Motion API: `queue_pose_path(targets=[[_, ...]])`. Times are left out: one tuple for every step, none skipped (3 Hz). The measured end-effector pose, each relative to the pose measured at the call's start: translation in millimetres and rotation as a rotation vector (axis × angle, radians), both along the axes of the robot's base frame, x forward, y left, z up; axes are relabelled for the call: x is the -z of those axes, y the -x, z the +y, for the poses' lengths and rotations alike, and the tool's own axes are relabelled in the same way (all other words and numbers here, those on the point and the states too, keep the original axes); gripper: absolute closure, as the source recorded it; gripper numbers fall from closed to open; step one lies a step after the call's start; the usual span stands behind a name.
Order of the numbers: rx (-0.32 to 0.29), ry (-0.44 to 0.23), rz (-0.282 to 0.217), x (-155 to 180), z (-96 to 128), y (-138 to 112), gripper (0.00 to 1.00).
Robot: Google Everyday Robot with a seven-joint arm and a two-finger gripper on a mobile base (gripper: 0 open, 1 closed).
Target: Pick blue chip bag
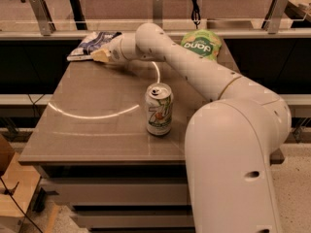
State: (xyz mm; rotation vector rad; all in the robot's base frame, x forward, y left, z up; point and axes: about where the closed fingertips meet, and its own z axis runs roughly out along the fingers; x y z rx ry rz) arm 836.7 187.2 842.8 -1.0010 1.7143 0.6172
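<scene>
The blue chip bag (91, 43) lies flat at the far left corner of the table (97, 130), dark blue with white patches. My gripper (100, 56) is stretched out to the far left, right at the bag's near right edge, low over the table top. The arm covers part of the bag's right end.
A soda can (159, 108) stands upright near the table's middle. A light-green bag (201, 44) with a dark-green logo lies at the far right, behind the arm. A railing with posts runs behind the table. A cardboard box sits on the floor at the left.
</scene>
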Motion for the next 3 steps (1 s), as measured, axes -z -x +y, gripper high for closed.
queue_pose_path(targets=[[-0.005,0.018,-0.025,-12.8,-4.1,-0.7,0.88],[-0.009,0.043,-0.067,-43.8,-11.1,3.5,1.00],[-0.023,0.076,-0.139,-92.1,-21.1,13.9,1.00]])
